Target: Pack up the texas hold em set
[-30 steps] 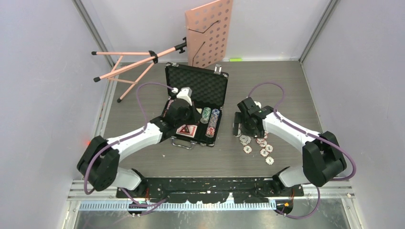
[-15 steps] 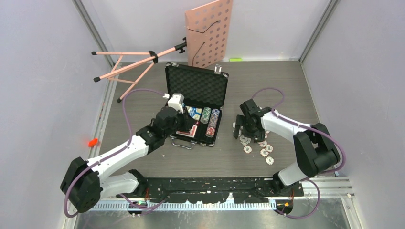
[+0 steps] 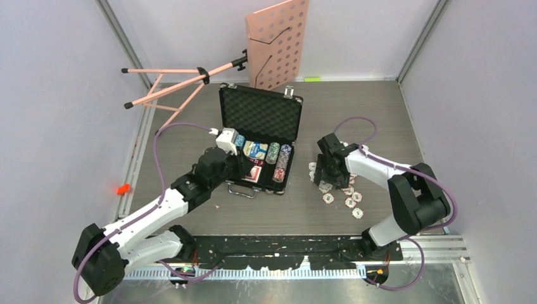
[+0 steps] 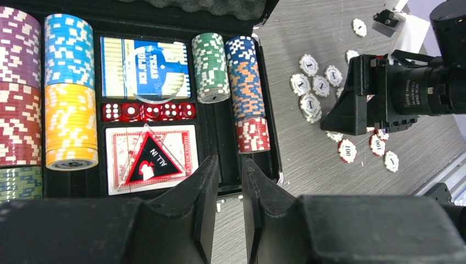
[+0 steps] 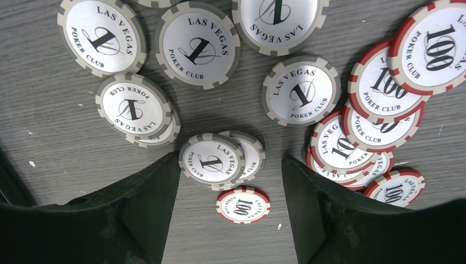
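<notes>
Right gripper (image 5: 229,162) spread over loose chips (image 5: 198,44) beside the case (image 3: 259,114); left gripper (image 4: 229,165) barely parted, empty, over its near edge.

The open case (image 3: 259,114) stands on the tabletop (image 3: 380,114), just ahead of the left tool (image 4: 229,170). Inside it, one deck (image 4: 151,159) lies directly before this tool, a little to the left; the dice (image 4: 148,111) lie in a row behind that deck, and a second deck (image 4: 145,67) lies behind the dice. Chip rows (image 4: 66,93) fill the slots left of both decks, and more rows lie right of them. Right of the case, loose chips (image 5: 198,44) lie on the tabletop under the right tool (image 5: 229,170): two overlapping ones between its fingers (image 5: 143,220), one nearer, several ahead, a heap to its right.
</notes>
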